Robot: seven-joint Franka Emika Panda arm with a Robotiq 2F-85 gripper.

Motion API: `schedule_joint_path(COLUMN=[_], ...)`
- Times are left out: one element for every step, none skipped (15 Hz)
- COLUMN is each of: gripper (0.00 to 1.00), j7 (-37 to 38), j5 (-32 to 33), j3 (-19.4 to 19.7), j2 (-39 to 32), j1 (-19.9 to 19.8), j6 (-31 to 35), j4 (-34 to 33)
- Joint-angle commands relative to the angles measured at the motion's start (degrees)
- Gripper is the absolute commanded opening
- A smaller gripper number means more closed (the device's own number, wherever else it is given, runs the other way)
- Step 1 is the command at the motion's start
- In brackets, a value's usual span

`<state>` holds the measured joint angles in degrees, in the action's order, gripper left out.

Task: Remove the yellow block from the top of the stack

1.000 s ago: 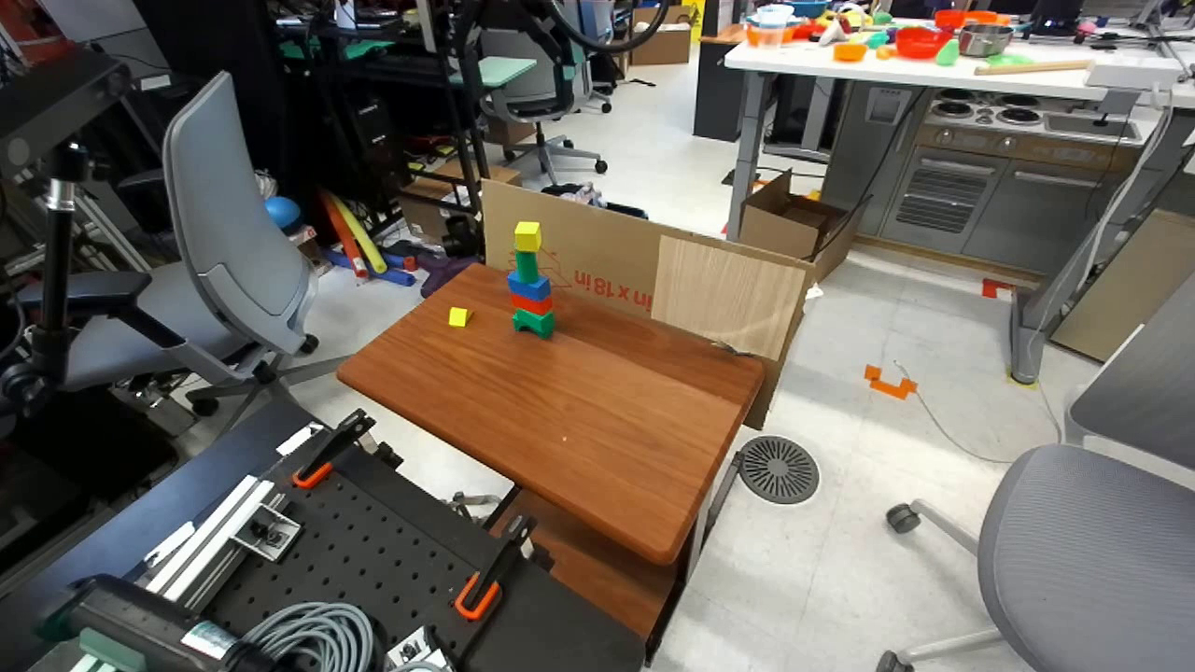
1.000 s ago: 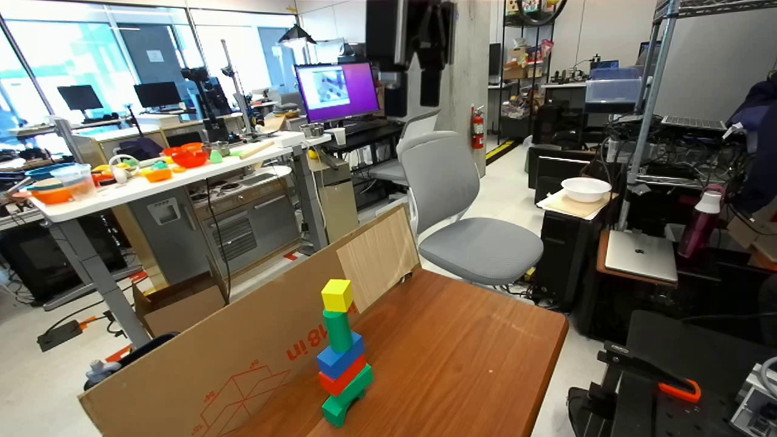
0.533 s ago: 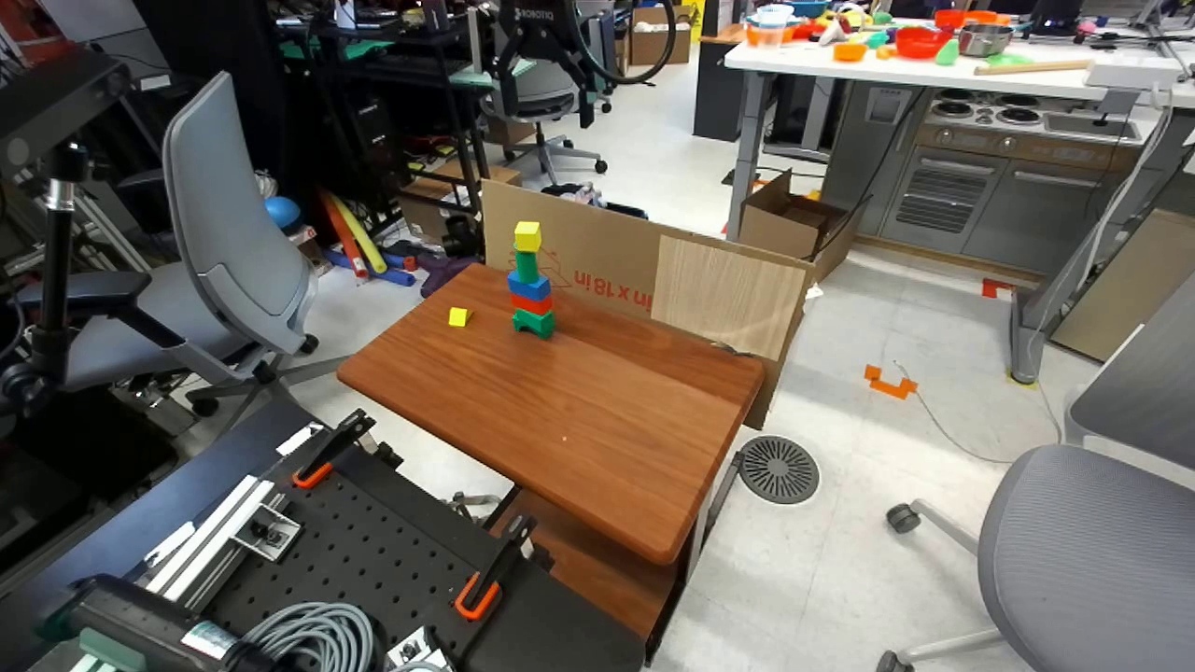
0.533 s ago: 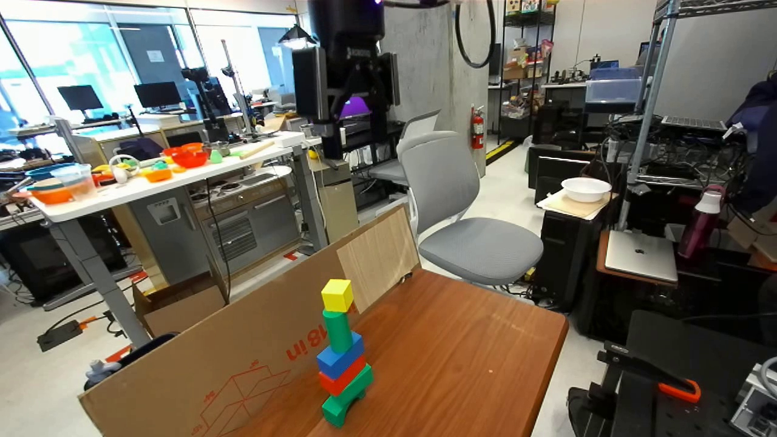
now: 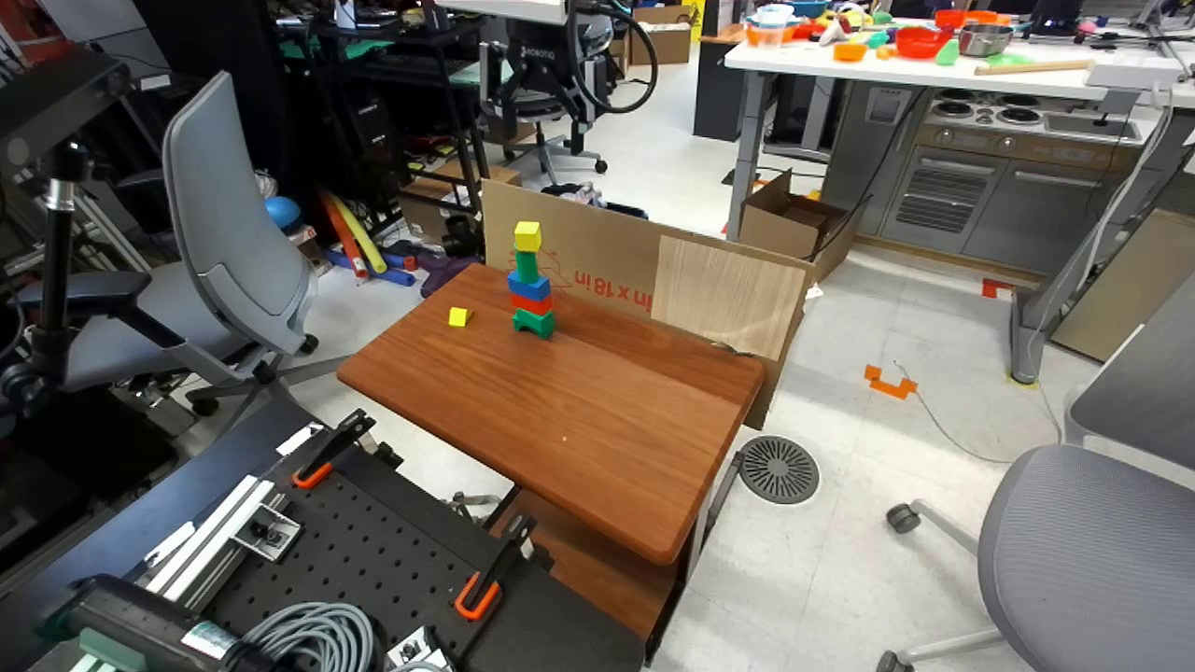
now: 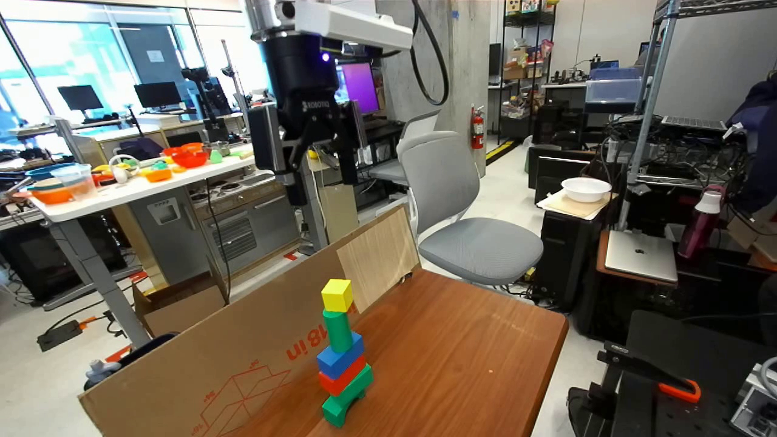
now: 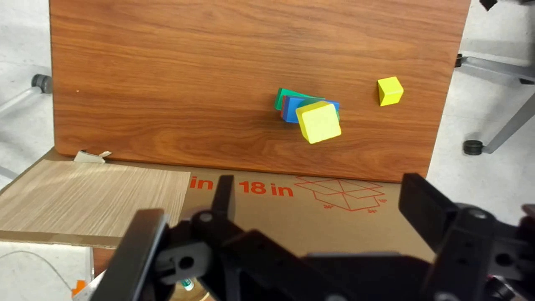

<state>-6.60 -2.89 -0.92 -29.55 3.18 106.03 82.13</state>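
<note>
The yellow block (image 5: 527, 236) sits on top of the stack (image 5: 530, 286), which stands on the brown wooden table. It also shows on top in an exterior view (image 6: 337, 295) and in the wrist view (image 7: 320, 122). Below it are a green cylinder (image 6: 337, 331), a blue block (image 6: 341, 356), a red block (image 6: 342, 380) and a green arch-shaped block (image 6: 348, 397). My gripper (image 6: 323, 187) is open and empty, above the stack and apart from it. In the wrist view its fingers stand wide apart (image 7: 318, 184), with the yellow block above the gap in the picture.
A smaller yellow piece (image 5: 458, 317) lies on the table (image 5: 579, 420) near the stack; the wrist view shows it too (image 7: 391, 91). A cardboard panel (image 6: 255, 364) stands upright along the table edge close behind the stack. A grey chair (image 6: 479, 243) stands beyond the table.
My open gripper has come down into fuller view. In an exterior view it has moved left and down, closer to the stack. The blocks have not moved.
</note>
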Motion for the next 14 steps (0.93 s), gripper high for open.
schedule_joint_path(gripper=[1.0,1.0,1.0,1.0,1.0,1.0,1.0,1.0,1.0,1.0,1.0,1.0,1.0,1.0], j7=[1.1,1.0,0.8,0.7,0.4,0.2,0.1,-0.5,-1.0,-1.7,-2.4,-3.1,-3.9,-4.9], j5=[-0.1,-0.1,-0.3,0.0,0.3,0.5,0.8,1.1,1.3,1.6,2.1,2.6,3.2,3.8], j3=[-1.2,-1.4,-1.6,-1.7,-1.8,-1.9,-1.9,-2.0,-2.1,-2.2,-2.3,-2.3,-2.4,-2.5], j2=[-5.7,-6.5,-7.3,-7.9,-8.4,-8.8,-9.2,-9.4,-9.6,-9.9,-10.2,-10.5,-10.9,-11.2], j1=[-0.3,-0.3,-0.3,-0.2,-0.1,0.0,0.2,0.3,0.3,0.4,0.5,0.7,0.8,0.9], j6=[-4.8,-4.6,-4.2,-3.7,-3.3,-3.1,-2.6,-2.0,-1.5,-1.1,-1.0,-1.1,-1.3,-1.7], j4=[-7.7,-8.2,-8.5,-8.5,-8.4,-8.4,-8.3,-7.9,-7.6,-7.2,-6.9,-6.6,-6.5,-6.5])
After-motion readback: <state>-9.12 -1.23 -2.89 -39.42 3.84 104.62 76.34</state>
